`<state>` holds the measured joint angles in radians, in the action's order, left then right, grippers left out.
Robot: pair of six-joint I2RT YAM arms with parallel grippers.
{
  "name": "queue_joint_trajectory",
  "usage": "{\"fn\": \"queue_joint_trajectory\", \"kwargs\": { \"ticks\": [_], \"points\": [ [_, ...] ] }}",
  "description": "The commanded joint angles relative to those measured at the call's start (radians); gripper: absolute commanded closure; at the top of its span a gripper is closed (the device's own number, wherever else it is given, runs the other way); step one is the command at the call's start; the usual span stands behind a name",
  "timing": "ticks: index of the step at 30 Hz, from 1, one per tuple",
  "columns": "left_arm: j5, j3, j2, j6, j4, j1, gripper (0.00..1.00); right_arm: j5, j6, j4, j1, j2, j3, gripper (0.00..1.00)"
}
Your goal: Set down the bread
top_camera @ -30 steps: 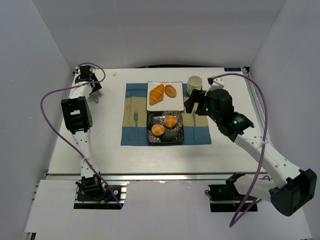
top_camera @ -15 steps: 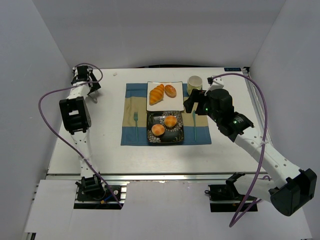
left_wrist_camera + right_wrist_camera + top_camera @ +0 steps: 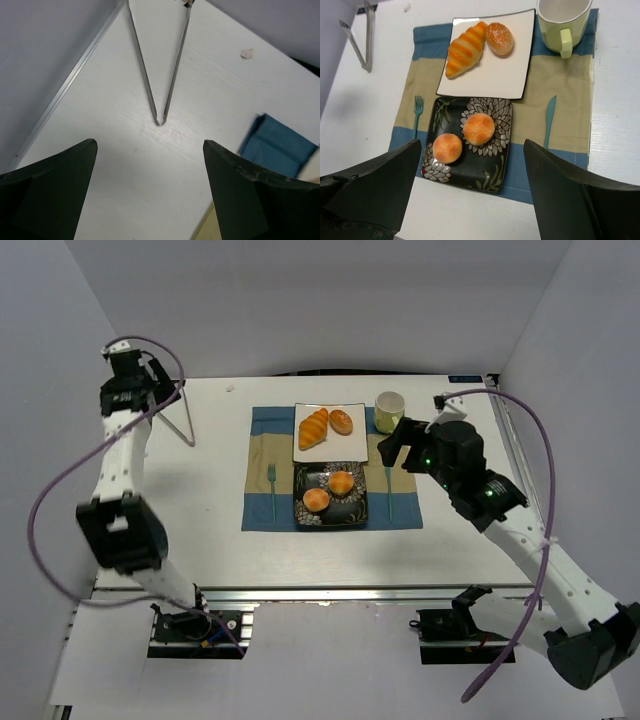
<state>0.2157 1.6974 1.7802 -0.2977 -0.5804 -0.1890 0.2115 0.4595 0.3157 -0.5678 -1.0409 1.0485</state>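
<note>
**Golden buns set on the dark plate, both pairs of fingers spread**

Wide apart is how the left fingers (image 3: 55,190) are seen in the left wrist view. Nothing is held between them and nothing is touched. They are raised over the bare worktop (image 3: 115,165) at the upper left of the overhead frame. A single pair of metal tongs (image 3: 159,119) lies below them with its tips spread apart.

The right fingers (image 3: 560,195) are likewise fully spread and empty. They are held above the placemat (image 3: 262,455) without contact, right of centre in the overhead frame.

Two buns are counted, one (image 3: 316,500) to the lower left and one (image 3: 342,483) to the upper right. They sit near each other on the dark flower-patterned plate (image 3: 355,512) at the middle of the frame.

Two plates are counted in all. The second is a white square plate (image 3: 345,448) just above the dark one. One striped croissant (image 3: 313,428) and one darker brown roll (image 3: 341,421) are carried on it side by side.

One pale green cup (image 3: 389,405) stands at the placemat's upper right corner. One teal fork (image 3: 271,490) lies left of the dark plate, and one teal knife (image 3: 388,490) lies right of it.
</note>
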Motion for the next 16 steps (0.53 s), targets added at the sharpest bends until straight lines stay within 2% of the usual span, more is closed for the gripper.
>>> {"fn": "queue_joint_trajectory", "kwargs": {
  "ticks": [1, 2, 5, 9, 12, 16],
  "points": [
    [-0.058, -0.184, -0.269, -0.024, -0.081, -0.007, 0.02, 0.002, 0.034, 0.042, 0.011, 0.094, 0.009, 0.11],
    [-0.074, -0.278, -0.371, -0.023, -0.105, -0.007, 0.02, -0.004, 0.042, 0.048, 0.011, 0.132, -0.001, 0.11],
    [-0.093, -0.433, -0.552, -0.02, -0.168, -0.006, 0.02, 0.002, 0.056, 0.089, 0.011, 0.217, -0.036, 0.11],
    [-0.131, -0.585, -0.77, -0.044, -0.193, -0.006, 0.02, 0.023, 0.053, 0.118, 0.011, 0.297, -0.07, 0.11],
    [-0.137, -0.63, -0.844, -0.046, -0.213, -0.006, 0.02, 0.02, 0.056, 0.132, 0.011, 0.324, -0.067, 0.11],
    [-0.125, -0.63, -0.832, 0.002, -0.262, -0.007, 0.02, 0.019, 0.051, 0.164, 0.011, 0.314, -0.061, 0.11]
  ]
}}
